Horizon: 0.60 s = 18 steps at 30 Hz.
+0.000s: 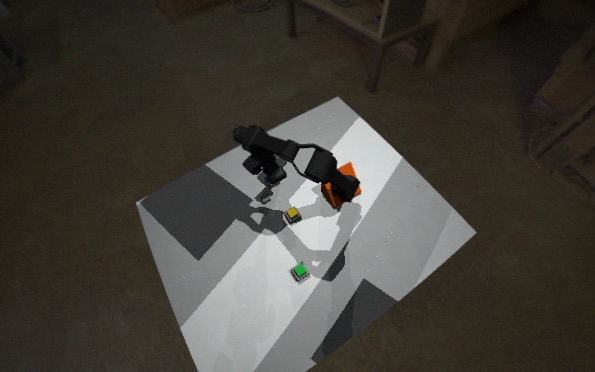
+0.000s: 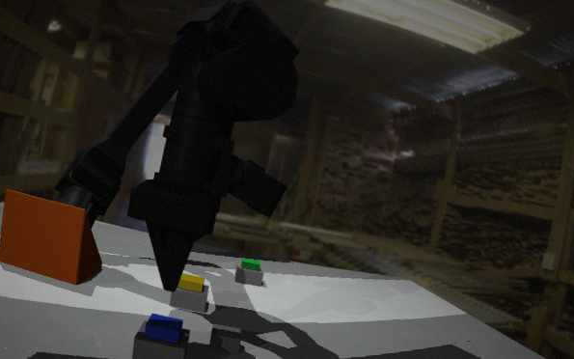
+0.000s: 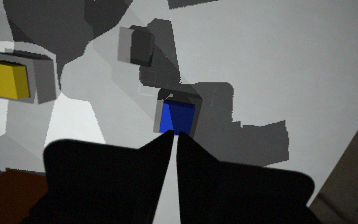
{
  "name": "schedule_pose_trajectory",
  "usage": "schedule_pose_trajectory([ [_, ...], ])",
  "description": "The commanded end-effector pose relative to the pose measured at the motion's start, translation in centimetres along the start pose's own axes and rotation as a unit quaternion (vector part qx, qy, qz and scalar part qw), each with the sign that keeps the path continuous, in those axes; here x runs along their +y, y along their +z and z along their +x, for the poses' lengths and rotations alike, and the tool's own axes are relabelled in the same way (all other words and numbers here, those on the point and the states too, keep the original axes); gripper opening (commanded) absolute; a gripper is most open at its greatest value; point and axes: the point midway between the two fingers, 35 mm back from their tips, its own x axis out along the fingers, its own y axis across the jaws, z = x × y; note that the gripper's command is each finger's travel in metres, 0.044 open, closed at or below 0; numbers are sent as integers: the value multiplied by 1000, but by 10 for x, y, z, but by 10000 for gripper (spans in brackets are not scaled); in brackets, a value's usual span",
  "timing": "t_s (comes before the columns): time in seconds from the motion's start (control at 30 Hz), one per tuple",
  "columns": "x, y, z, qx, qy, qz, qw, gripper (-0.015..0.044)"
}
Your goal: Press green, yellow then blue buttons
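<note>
The green button [image 1: 300, 270] [image 2: 251, 263] stands on its grey base with its cap raised. The yellow button [image 1: 292, 213] [image 2: 192, 283] [image 3: 2, 80] also has its cap up. The blue button [image 2: 164, 328] [image 3: 182, 117] has its cap raised; in the top view the arm hides most of it. My gripper [image 2: 170, 289] [image 3: 175, 136] is shut and empty, pointing down. Its tips are above the blue button with a gap in the exterior view, and overlap the cap's near edge in the wrist view. In the top view the fingertips are hidden.
A small grey block [image 1: 265, 196] [image 2: 226, 340] [image 3: 141, 46] lies close to the blue button. A large orange wedge-shaped block [image 1: 349, 172] [image 2: 41, 236] [image 3: 20, 195] stands beside the arm's base. Dark shadows of the arm cross the table [image 1: 417, 225].
</note>
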Motion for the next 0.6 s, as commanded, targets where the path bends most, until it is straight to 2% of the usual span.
schedule_pose_trajectory([
  [0.0,0,-1,9,-3,3,5,1000,20],
  [0.57,0,-1,34,-4,3,5,1000,20],
])
